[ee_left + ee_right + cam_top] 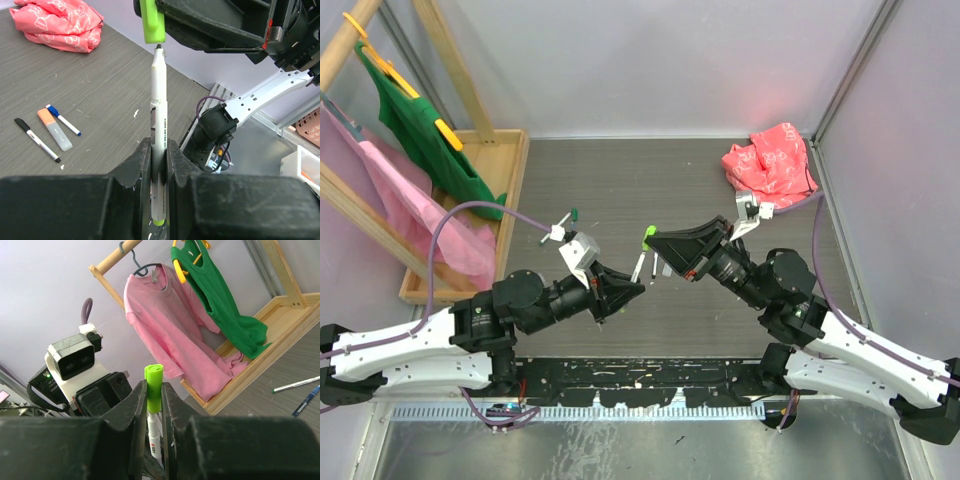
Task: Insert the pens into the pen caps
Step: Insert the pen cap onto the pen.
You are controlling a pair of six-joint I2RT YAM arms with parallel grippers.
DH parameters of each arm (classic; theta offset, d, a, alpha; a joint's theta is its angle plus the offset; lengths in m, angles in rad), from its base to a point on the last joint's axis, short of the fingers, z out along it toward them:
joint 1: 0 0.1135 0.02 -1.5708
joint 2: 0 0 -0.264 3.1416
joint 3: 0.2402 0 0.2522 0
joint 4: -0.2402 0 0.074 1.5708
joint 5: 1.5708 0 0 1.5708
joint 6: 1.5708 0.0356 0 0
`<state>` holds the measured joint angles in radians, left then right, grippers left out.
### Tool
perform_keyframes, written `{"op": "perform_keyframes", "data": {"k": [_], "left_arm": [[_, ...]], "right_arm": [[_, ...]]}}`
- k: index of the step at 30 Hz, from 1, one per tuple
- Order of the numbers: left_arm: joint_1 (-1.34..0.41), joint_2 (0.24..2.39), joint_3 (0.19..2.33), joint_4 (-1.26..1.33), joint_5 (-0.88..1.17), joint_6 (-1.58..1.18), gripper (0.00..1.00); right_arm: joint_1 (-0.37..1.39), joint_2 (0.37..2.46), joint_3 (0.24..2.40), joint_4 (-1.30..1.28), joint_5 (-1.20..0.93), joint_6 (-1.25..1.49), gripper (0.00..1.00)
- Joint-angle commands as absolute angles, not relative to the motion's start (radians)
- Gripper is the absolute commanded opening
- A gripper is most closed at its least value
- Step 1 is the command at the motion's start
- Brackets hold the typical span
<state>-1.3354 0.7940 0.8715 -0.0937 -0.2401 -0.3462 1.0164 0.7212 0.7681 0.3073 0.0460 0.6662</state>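
My left gripper (159,146) is shut on a white pen (159,90) with a green rear end and holds it above the table. My right gripper (154,392) is shut on a bright green pen cap (153,372). The pen's dark tip sits right at the cap's (151,22) open mouth, in line with it. In the top view the two grippers (632,288) (653,240) meet at mid-table, with the pen (639,267) running up to the cap (648,236). A black pen (37,140), an orange highlighter (54,130) and a blue pen (63,120) lie on the table.
A crumpled pink cloth (770,165) lies at the back right. A wooden rack (470,190) with pink and green garments stands at the left. Two more pens (296,385) (307,401) lie near the rack's base.
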Motion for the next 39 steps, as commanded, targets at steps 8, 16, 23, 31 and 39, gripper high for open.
{"op": "perform_keyframes", "data": {"k": [8,16,23,31,39], "left_arm": [[-1.339,0.765,0.881,-0.025,-0.267,-0.333,0.00],[-1.340,0.756,0.869,-0.023,-0.294,-0.339,0.00],[-1.339,0.749,0.865,-0.021,-0.301,-0.341,0.00],[-1.339,0.741,0.861,-0.017,-0.316,-0.344,0.00],[-1.340,0.739,0.856,0.034,-0.358,-0.340,0.00]], "right_arm": [[1.013,0.733,0.778,0.353,0.011,0.690,0.00],[1.013,0.733,0.773,0.356,0.001,0.699,0.00],[1.013,0.760,0.766,0.369,-0.037,0.719,0.00],[1.013,0.766,0.727,0.393,-0.056,0.753,0.00],[1.015,0.779,0.684,0.406,-0.101,0.784,0.01]]}}
